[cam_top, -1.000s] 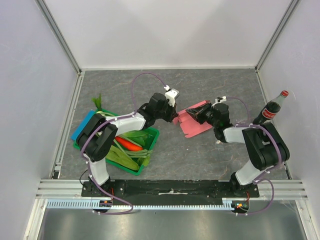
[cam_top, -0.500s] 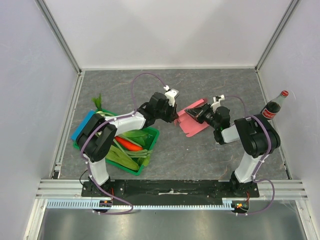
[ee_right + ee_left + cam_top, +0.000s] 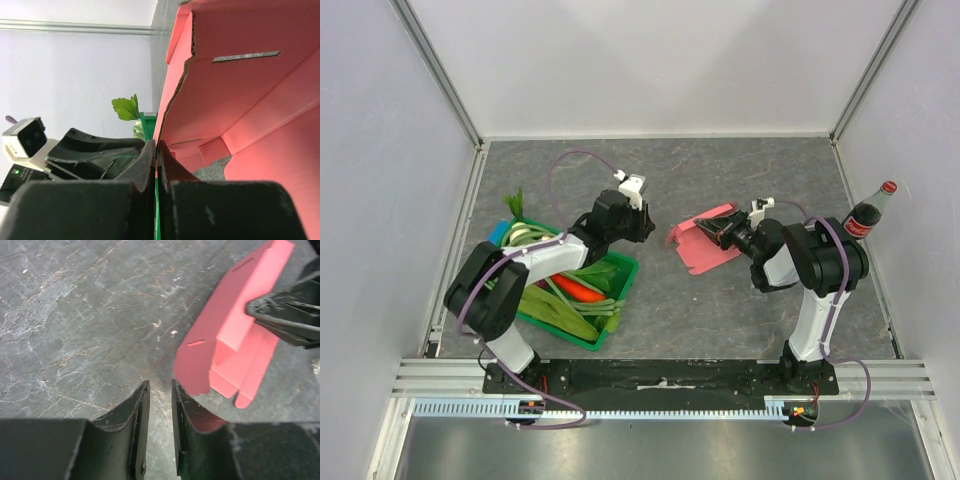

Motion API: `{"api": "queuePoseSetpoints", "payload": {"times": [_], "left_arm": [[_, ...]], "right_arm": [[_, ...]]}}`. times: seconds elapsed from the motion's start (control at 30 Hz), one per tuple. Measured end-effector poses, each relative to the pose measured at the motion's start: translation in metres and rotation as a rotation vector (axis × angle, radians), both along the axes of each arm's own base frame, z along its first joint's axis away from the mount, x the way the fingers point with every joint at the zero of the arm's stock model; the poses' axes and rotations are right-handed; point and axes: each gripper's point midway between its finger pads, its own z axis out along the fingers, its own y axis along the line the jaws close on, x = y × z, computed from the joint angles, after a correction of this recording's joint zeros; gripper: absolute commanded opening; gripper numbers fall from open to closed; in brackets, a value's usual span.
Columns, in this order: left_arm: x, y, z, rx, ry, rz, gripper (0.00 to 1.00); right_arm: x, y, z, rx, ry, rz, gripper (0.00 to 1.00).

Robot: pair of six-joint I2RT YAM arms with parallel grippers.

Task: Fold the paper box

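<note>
The pink paper box [image 3: 703, 243] lies partly unfolded on the dark table, one side wall raised. My right gripper [image 3: 708, 229] is shut on the edge of that raised wall; in the right wrist view its fingers [image 3: 156, 145] pinch the card edge of the paper box [image 3: 240, 90]. My left gripper [image 3: 648, 230] stands to the left of the box, apart from it. In the left wrist view its jaws [image 3: 160, 385] are open with only bare table between them, and the paper box [image 3: 225, 335] lies ahead to the right with the right gripper [image 3: 287, 315] on it.
A green crate [image 3: 616, 314] of vegetables sits under my left arm at the left, with a blue item [image 3: 496, 236] beside it. A cola bottle [image 3: 866, 215] stands at the right edge by the wall. Enclosure walls ring the table.
My left gripper has let go of the box's left edge, opened, and drawn back to the left. My right gripper stays shut on the box and has turned slightly.
</note>
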Motion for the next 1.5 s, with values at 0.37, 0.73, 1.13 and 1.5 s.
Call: {"api": "queuePoseSetpoints", "payload": {"times": [0.37, 0.73, 1.13, 1.5], "left_arm": [[-0.006, -0.031, -0.052, 0.092, 0.006, -0.105, 0.28], [-0.011, -0.065, -0.043, 0.056, -0.086, -0.227, 0.29], [0.002, -0.069, -0.041, 0.154, -0.208, -0.227, 0.43], [-0.001, -0.068, -0.042, 0.088, -0.075, -0.250, 0.43]], "right_arm": [[0.001, 0.000, -0.003, 0.045, 0.034, -0.007, 0.00], [0.005, -0.004, -0.003, 0.048, 0.034, -0.036, 0.00], [0.011, -0.010, -0.003, 0.057, 0.042, -0.074, 0.00], [0.009, -0.008, -0.003, 0.007, -0.008, -0.056, 0.01]]}}
